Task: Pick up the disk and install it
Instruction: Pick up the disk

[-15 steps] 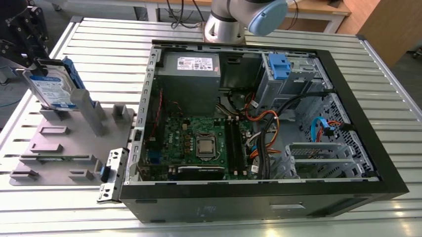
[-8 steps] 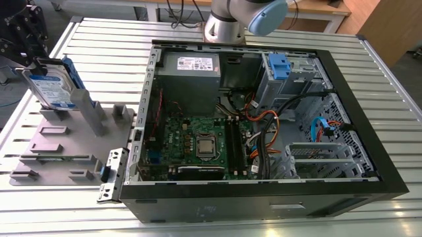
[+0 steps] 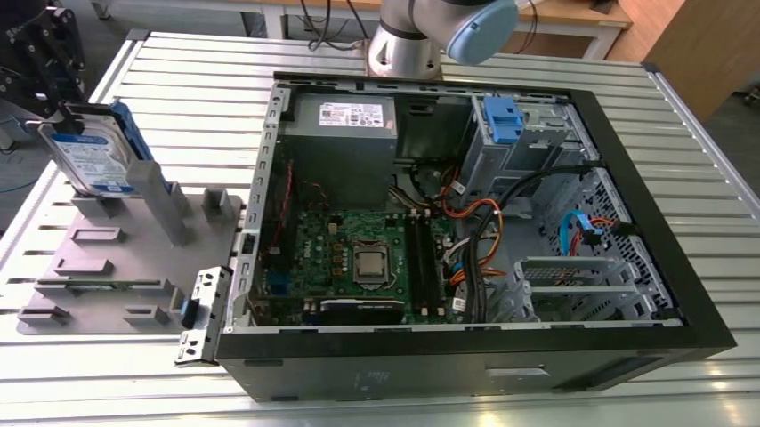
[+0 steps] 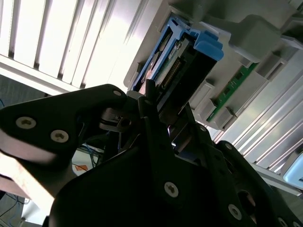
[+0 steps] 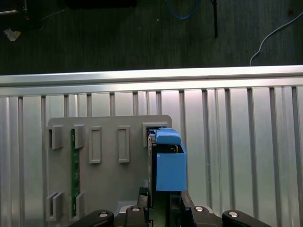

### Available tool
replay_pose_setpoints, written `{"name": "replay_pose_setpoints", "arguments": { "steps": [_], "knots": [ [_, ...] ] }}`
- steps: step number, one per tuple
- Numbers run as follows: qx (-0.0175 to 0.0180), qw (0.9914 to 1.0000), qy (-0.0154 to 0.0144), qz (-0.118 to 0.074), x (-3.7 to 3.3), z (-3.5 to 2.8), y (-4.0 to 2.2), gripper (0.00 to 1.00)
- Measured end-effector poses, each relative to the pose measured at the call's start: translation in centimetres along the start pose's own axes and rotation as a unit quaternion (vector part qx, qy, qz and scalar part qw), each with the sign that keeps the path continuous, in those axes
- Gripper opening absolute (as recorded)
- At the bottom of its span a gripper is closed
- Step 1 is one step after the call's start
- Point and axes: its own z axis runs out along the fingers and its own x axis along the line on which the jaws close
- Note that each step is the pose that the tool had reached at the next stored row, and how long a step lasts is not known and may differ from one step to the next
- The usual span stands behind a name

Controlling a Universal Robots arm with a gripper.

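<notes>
Disk (image 3: 89,156) is seated upright on edge in a slot of the grey fixture plate (image 3: 107,258), at the exterior view's left, well apart from the open PC case (image 3: 475,342). The label faces outward and a blue side rail is seen along one edge. The disk is not lifted; its lower edge is still in the slot.

Gripper (image 3: 60,102) is positioned at the disk's top end. In the second wrist view the gripper (image 4: 168,106) is right at the connector end of the disk (image 4: 187,71). In the first wrist view the gripper (image 5: 160,203) is lined up with the disk (image 5: 170,170), which is seen edge-on. Jaws: clamped or just close cannot be told.

A green memory module (image 3: 95,285) is held upright on edge in another slot of the same plate.

Inside the case, the power supply (image 3: 344,120), the motherboard (image 3: 344,258) and a blue drive-bay latch (image 3: 503,120) are visible. Plate and case are both carried on the slatted metal worktop (image 3: 202,98).
</notes>
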Motion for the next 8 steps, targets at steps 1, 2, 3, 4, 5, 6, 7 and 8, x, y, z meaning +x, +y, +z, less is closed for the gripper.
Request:
{"name": "replay_pose_setpoints", "arguments": {
  "steps": [1, 2, 3, 4, 5, 6, 7, 8],
  "knots": [
    [0.0, 1.0, 0.0, 0.0, 0.0, -0.06, 0.0, 0.35],
    [0.0, 1.0, 0.0, 0.0, 0.0, -0.12, 0.0, 0.35],
    [0.0001, 1.0, -0.0001, 0.0, 0.0, -0.12, 0.0, 0.35],
    [0.0, 1.0, 0.0, 0.0, 0.0, -0.19, 0.0, 0.35],
    [0.0, 1.0, 0.0, 0.0, -0.01, -0.25, 0.0, 0.35],
    [0.0, 1.0, 0.0, 0.0, 0.0, -0.26, 0.0, 0.35],
    [0.0001, 1.0, 0.0, 0.0, 0.0, -0.26, 0.0, 0.35],
    [0.0, 1.0, 0.0, 0.0, 0.0, -0.28, 0.01, 0.35]
  ]
}}
